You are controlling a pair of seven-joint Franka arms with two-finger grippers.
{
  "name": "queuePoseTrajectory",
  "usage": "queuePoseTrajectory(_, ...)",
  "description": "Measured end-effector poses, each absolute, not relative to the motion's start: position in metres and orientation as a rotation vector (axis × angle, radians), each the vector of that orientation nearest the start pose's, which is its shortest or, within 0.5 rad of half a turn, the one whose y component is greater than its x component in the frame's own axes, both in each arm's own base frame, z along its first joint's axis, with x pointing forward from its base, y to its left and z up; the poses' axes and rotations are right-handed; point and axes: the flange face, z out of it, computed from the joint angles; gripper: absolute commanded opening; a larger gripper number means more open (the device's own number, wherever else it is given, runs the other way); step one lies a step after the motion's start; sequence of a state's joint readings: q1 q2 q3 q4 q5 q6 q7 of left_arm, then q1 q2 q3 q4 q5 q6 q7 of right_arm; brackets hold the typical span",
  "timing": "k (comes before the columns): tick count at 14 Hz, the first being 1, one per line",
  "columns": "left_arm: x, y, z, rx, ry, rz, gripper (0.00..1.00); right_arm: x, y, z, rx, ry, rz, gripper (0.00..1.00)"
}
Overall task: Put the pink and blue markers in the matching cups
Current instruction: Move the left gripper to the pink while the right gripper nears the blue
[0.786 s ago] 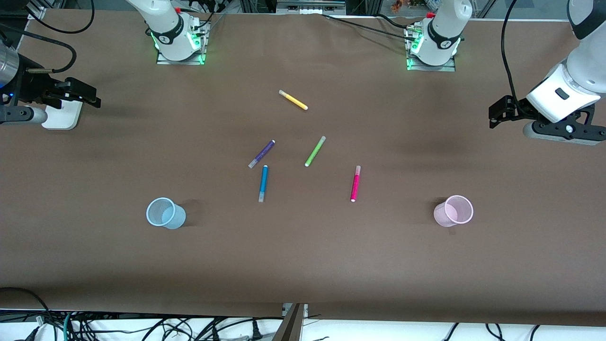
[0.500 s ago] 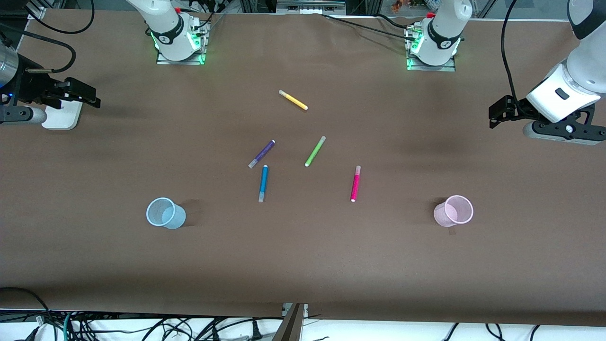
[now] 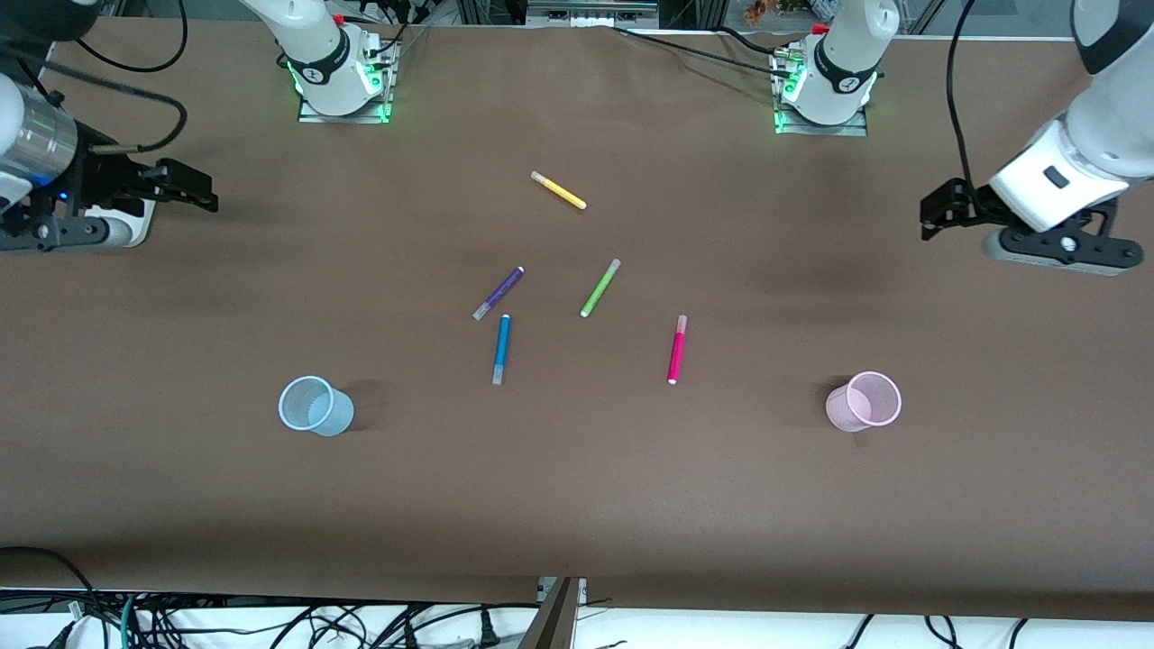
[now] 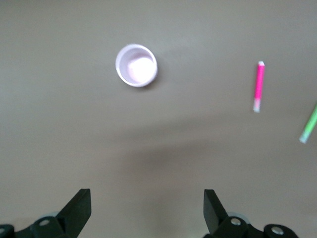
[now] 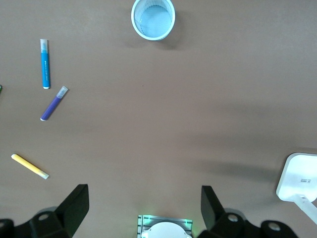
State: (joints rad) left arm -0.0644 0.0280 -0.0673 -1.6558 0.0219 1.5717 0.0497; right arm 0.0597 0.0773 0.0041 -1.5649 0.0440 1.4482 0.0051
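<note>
Two cups are seen nearest the front camera: the light blue cup (image 3: pixel 315 406) toward the right arm's end, the pale pink cup (image 3: pixel 864 401) toward the left arm's end. Between them, slightly farther, the blue marker (image 3: pixel 501 349) and pink marker (image 3: pixel 676 350) are laid flat. Both the right gripper (image 3: pixel 200 187) and left gripper (image 3: pixel 932 210) are held spread over bare table at their own ends.

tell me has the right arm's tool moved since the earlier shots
Yes. The right tool has shifted toward the table's middle, closer to the right arm's base, fingers open over bare table. The blue marker and blue cup have not moved.
</note>
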Motion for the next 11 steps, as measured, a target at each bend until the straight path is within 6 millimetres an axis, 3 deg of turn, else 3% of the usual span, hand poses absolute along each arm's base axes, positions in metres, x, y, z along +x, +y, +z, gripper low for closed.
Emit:
queuePoseTrajectory(2,0.551,-0.099,0.552,-3.085,0.363,0.265,1.0,0.562,0.04,0.571,-3.098,-0.092,0.313,1.0)
queuePoseTrajectory(5,0.555,-0.139,0.505,-3.066,0.47,0.422,1.0,0.563,0.04,0.573,-3.1,-0.093,0.305,1.0)
queuePoseTrajectory(8,0.575,-0.167,0.45,-3.076,0.539,0.441,1.0,0.562,0.047,0.574,-3.102,-0.114,0.303,1.0)
queuePoseTrajectory(11,0.595,-0.184,0.394,-3.106,0.528,0.42,1.0,0.567,0.07,0.567,-3.112,-0.1,0.282,1.0)
